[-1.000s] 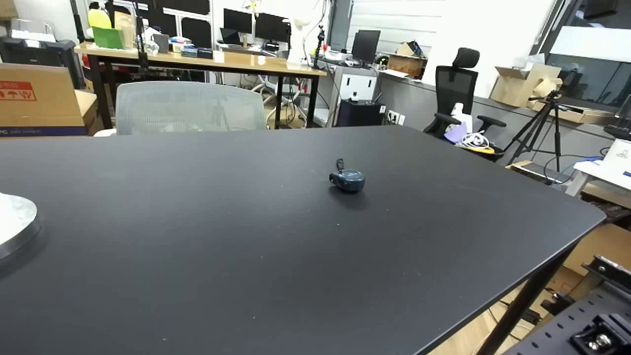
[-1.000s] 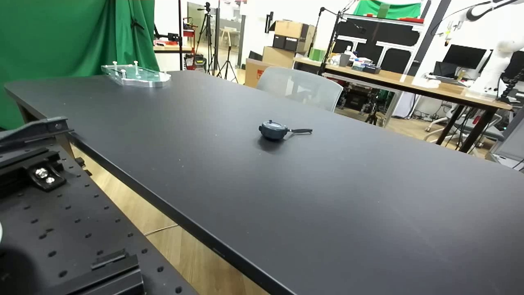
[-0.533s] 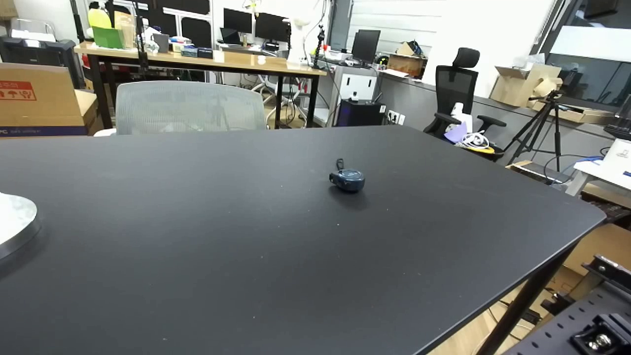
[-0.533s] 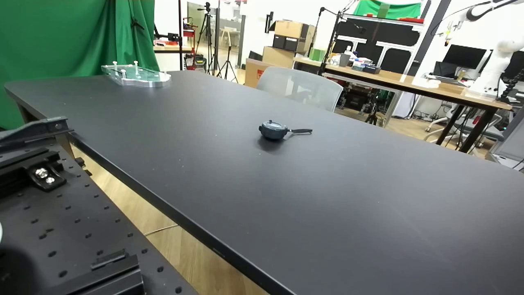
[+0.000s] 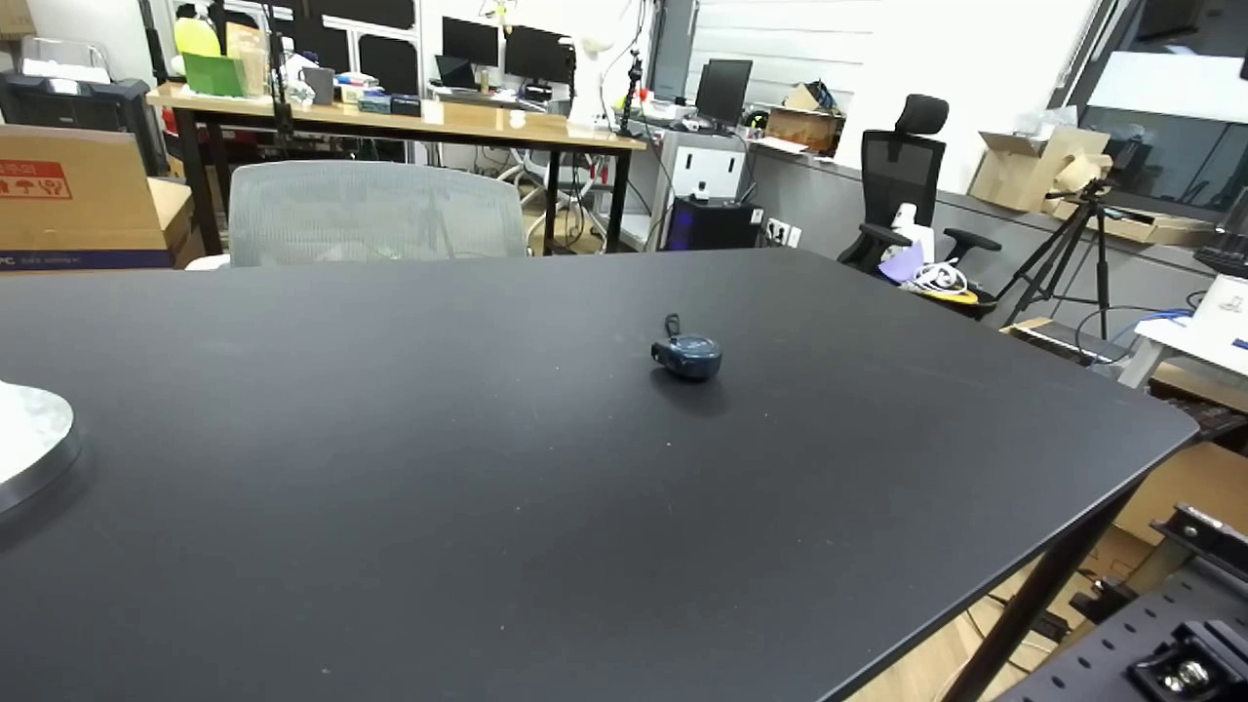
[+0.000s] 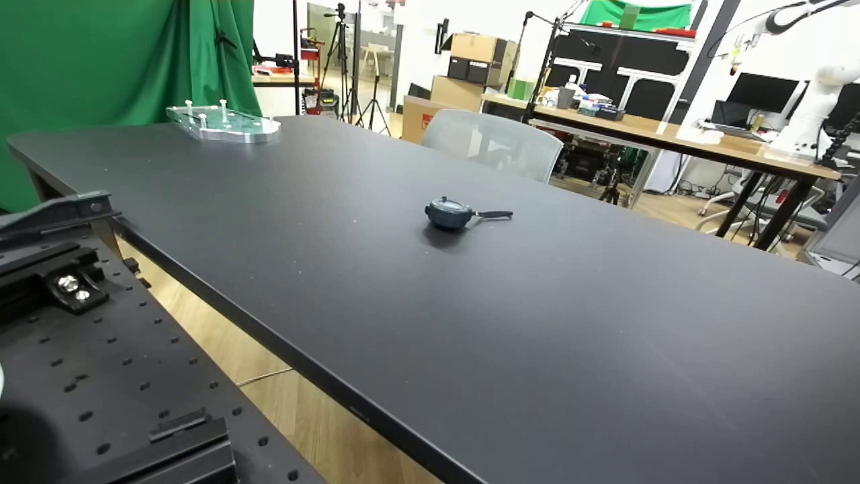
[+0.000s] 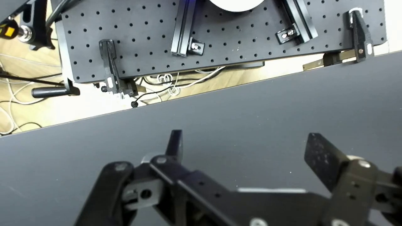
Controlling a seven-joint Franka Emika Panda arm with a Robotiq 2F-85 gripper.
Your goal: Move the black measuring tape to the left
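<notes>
The black measuring tape is a small, squat, dark blue-black thing with a thin loop. It lies on the dark table in both exterior views (image 5: 690, 357) (image 6: 448, 214). The loop points toward the chair side in an exterior view (image 5: 673, 325) and to the right of the body in an exterior view (image 6: 494, 214). The tape is out of sight in the wrist view. My gripper (image 7: 246, 137) shows only in the wrist view, with its fingers (image 7: 323, 160) spread wide and nothing between them. It is above the table, near the table's edge on the robot's side.
A clear plate with upright pegs stands at the table's far end (image 6: 225, 126); its edge shows as a bright white disc (image 5: 34, 444). A perforated black mounting board (image 7: 147, 34) lies beyond a floor gap from the table edge. A grey chair (image 5: 375, 214) stands behind the table.
</notes>
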